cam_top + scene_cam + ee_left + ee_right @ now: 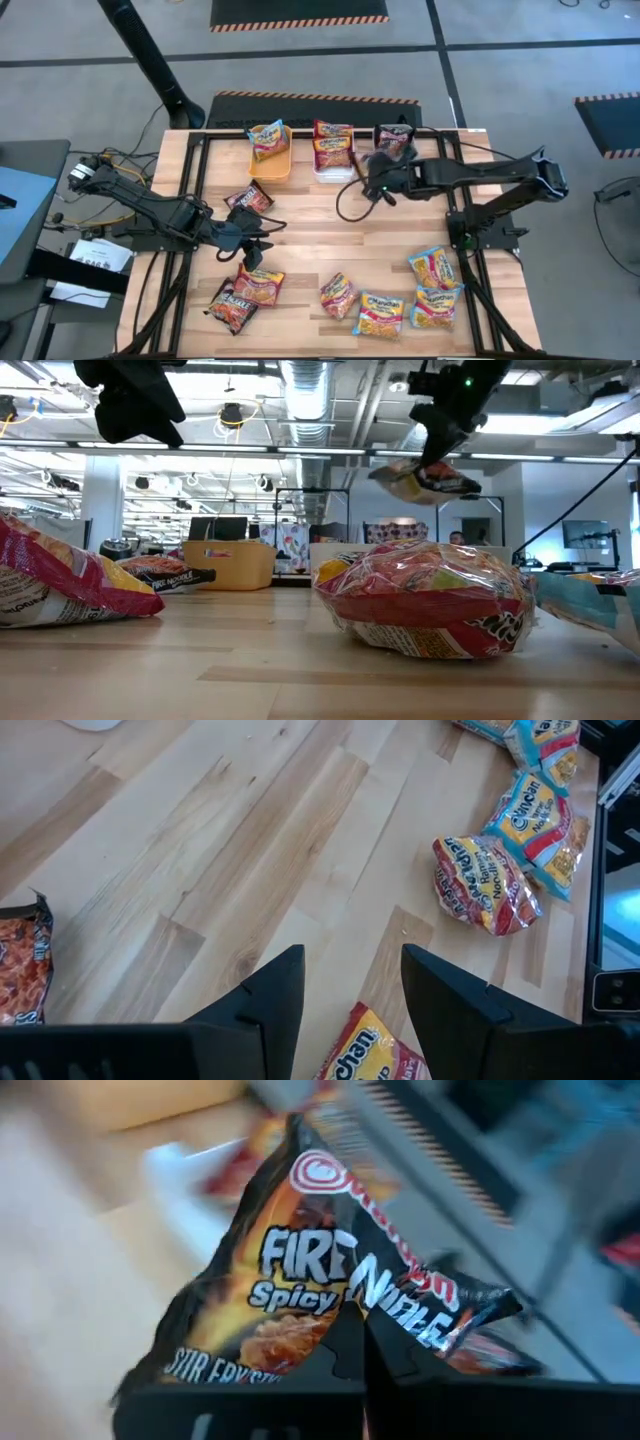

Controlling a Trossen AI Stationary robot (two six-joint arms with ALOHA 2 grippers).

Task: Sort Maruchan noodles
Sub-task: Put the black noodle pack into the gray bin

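My right gripper (378,185) is over the far middle of the table, by the white bin (333,168) and the grey bin (395,140), shut on a dark red-black Fire noodle packet (320,1270). My left gripper (350,990) is open above the left middle of the table (245,248), touching nothing, with a red-orange packet (365,1050) just below its fingers. Another dark packet (248,198) lies flat beyond it. Loose packets lie flat along the near edge: red-orange (337,293), dark (230,305), yellow-and-blue (432,265). My right gripper pinches the dark packet between its two fingers at the middle of one long edge (352,1320), crumpling the wrapper there. The fingers point down from above. The packet (425,478) is lifted clear of the table and hangs tilted below them.
The orange bin (270,152) holds a yellow-and-blue packet, the white bin holds red-orange packets, and the grey bin holds a dark one. Bare wood (320,235) lies between the arms. A black metal frame (195,190) borders the table on the left and right.
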